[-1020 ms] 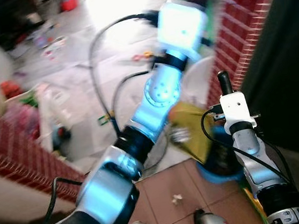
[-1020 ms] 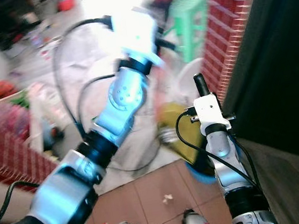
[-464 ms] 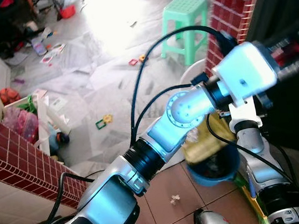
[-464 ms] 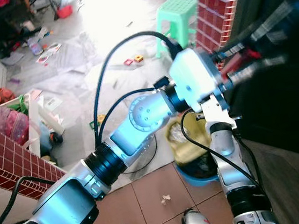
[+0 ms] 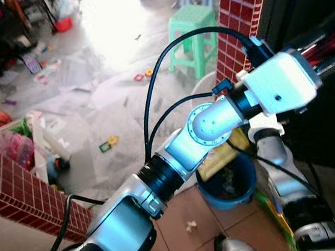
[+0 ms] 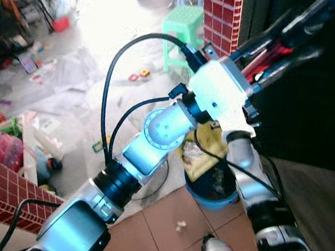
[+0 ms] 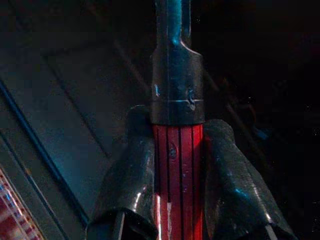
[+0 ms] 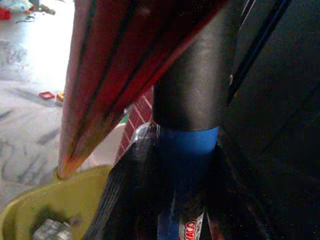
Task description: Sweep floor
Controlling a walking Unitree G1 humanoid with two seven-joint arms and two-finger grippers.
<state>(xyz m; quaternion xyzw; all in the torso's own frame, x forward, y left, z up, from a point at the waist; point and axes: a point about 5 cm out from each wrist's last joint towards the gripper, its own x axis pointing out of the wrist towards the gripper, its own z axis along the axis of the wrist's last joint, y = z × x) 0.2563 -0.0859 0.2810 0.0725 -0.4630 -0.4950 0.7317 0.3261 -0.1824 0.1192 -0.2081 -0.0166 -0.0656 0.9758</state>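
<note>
My left arm reaches across to the right, and its gripper [image 7: 176,131] is shut on a red handle with black stripes [image 7: 179,165] that ends in a black cap [image 7: 176,85]. In the head views that gripper [image 6: 295,37] sits in front of the dark doorway. My right gripper [image 8: 184,152] is shut on a blue pole [image 8: 186,170] with a black sleeve [image 8: 192,85] above it. The red handle [image 8: 115,75] crosses in front of this pole. Below lies a yellow dustpan [image 6: 201,149] holding scraps, over a blue bucket [image 5: 228,182].
A red brick pillar [image 5: 235,15] stands just left of the dark doorway. A green stool [image 5: 191,23] is behind it. Toys and papers litter the grey floor [image 5: 91,92]. A low brick wall [image 5: 11,189] is on my left. A white scrap [image 5: 191,226] lies on the tiles.
My left arm has swung from pointing ahead to the right, and its gripper now grips the red handle by the doorway. The camera has shifted a little.
</note>
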